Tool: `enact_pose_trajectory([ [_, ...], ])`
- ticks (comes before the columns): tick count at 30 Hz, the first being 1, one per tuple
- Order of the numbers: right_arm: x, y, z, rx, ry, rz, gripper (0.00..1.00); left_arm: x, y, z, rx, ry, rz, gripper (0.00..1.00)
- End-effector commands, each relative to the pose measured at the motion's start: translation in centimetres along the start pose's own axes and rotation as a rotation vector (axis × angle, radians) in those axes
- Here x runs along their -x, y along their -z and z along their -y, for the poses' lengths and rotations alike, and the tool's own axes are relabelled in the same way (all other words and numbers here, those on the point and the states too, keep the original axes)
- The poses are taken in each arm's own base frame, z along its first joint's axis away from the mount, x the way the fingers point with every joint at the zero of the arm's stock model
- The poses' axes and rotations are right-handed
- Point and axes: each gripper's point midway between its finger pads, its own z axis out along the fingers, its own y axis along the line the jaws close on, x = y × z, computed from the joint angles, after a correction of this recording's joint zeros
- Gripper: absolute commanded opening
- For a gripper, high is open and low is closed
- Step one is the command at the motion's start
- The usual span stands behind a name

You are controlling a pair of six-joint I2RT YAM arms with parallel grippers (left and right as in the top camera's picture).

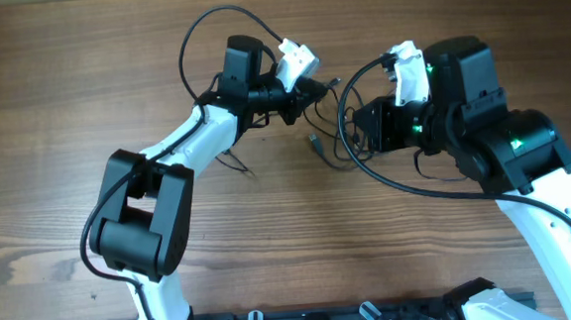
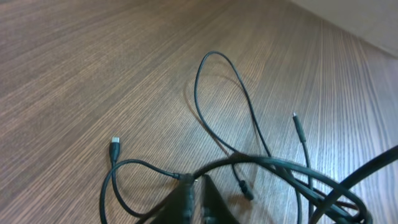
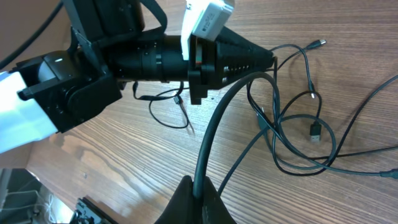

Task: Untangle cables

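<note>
On the brown wooden tabletop [image 1: 63, 94], near the middle and a bit toward the far edge, we see the cables [image 1: 316, 140] lying in loose, messy loops. They are thin and black, and they sit between our two hands.

Our left hand [image 1: 319, 84] reaches in from the left side and points toward the right one. Its fingers are pressed together. One thin strand runs right into the tips, so we say it is pinching the cables. From that pinch, one strand curls round to a flat silver plug [image 2: 115, 146] that lies on the wood. Another strand goes up in a tall loop and comes back down. A thin pin plug [image 2: 294, 116] lies off to the right, and a short dark plug [image 2: 247, 193] sits close to the fingers.

Our right hand [image 1: 358, 128] is just beside the tangle, on its right side. The two hands are near each other but not touching. Its fingers are together too. A thicker black cord [image 3: 214, 130] rises right at its tips, and we cannot tell if the hand grips it or if it only passes in front.

From the right wrist we see the thin loops cross over each other many times, just below the tip of the left hand
</note>
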Motion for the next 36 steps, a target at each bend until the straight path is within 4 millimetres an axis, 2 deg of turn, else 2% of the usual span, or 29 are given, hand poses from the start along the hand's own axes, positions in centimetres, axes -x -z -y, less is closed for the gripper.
enact_pose_trajectory([
  [1,0.0,0.8,-0.8,0.032,0.024,0.015,0.04,-0.6,-0.5,-0.2,0.005,0.001,-0.017,0.04],
  [5,0.1,0.8,-0.8,0.032,0.025,0.017,0.04,-0.7,-0.5,-0.5,0.024,0.005,-0.022,0.04],
  [6,0.0,0.9,-0.9,0.032,0.025,0.017,0.04,-0.8,-0.5,-0.5,0.024,0.007,-0.024,0.11],
  [8,0.0,0.9,-0.8,0.032,0.025,0.017,0.04,-0.8,-0.5,-0.4,0.022,0.009,-0.027,0.63],
  [10,0.0,0.9,-0.9,0.033,0.025,0.017,0.04,-0.8,-0.7,-0.2,0.018,0.005,-0.027,0.76],
  [11,0.0,0.9,-0.9,0.033,0.025,0.017,0.04,-0.6,-0.7,-0.2,0.017,-0.001,-0.023,0.79],
  [12,0.0,0.9,-0.9,0.036,0.025,0.016,0.04,-0.5,-0.7,-0.2,0.019,-0.006,-0.018,0.78],
  [13,0.0,0.9,-1.0,0.040,0.025,0.016,0.04,-0.4,-0.8,-0.1,0.018,-0.011,-0.013,0.70],
  [15,0.1,0.9,-1.3,0.057,0.028,0.017,0.04,-0.3,-1.5,0.4,0.006,-0.028,-0.009,0.49],
  [17,0.1,1.2,-1.5,0.061,0.033,0.028,0.04,-0.5,-2.2,0.9,-0.004,-0.037,-0.012,0.22],
  [18,0.2,1.4,-1.5,0.063,0.036,0.032,0.04,-0.5,-2.3,0.9,0.003,-0.038,-0.016,0.17],
  [19,0.2,1.5,-1.6,0.063,0.037,0.034,0.04,-0.6,-2.3,0.8,0.008,-0.038,-0.017,0.20],
  [20,0.2,1.6,-1.6,0.065,0.038,0.038,0.04,-0.6,-2.3,0.6,0.017,-0.038,-0.019,0.18],
  [21,0.2,1.7,-1.7,0.066,0.039,0.041,0.04,-0.6,-2.3,0.4,0.030,-0.038,-0.022,0.06],
  [24,0.2,1.8,-1.5,0.055,0.037,0.045,0.04,-0.9,-1.8,-1.5,0.125,-0.023,-0.037,0.04],
  [26,0.4,1.8,-0.2,-0.018,0.011,0.062,0.04,0.0,-0.3,-2.9,0.174,0.027,-0.012,0.04],
  [28,0.8,1.9,0.7,-0.074,0.001,0.082,0.04,1.8,2.2,-4.1,0.218,0.038,0.029,0.04],
  [31,1.3,2.4,3.7,-0.239,-0.052,0.129,0.04,4.2,6.7,-5.6,0.292,0.038,0.081,0.04],
  [36,2.0,3.8,8.7,-0.528,-0.100,0.194,0.04,4.2,14.1,-8.2,0.411,0.131,0.085,0.04],
])
